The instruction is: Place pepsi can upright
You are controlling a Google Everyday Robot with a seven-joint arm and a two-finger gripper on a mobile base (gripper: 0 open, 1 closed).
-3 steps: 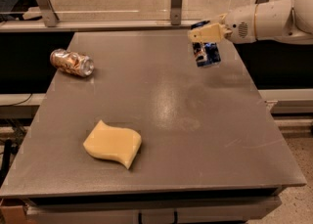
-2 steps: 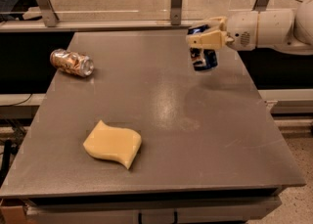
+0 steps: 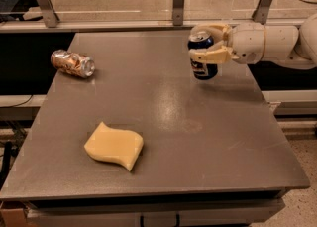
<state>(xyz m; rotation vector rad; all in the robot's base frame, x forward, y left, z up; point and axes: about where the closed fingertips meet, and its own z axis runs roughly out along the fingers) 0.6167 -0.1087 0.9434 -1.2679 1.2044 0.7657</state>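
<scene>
The pepsi can [image 3: 202,67] is dark blue with a silver top and stands nearly upright at the far right of the grey table [image 3: 198,137]. My gripper [image 3: 208,43] reaches in from the right on a white arm. Its tan fingers [image 3: 212,55] are closed around the can's upper half. The can's bottom is at or just above the table surface; I cannot tell whether it touches.
An orange-brown dented can [image 3: 73,63] lies on its side at the far left of the table. A yellow sponge [image 3: 114,145] lies at the front left. A low rail with metal posts [image 3: 179,2] runs along the table's far edge.
The can has turned from tilted to nearly upright in my gripper and has come down towards the table. The arm has moved slightly towards the front.
</scene>
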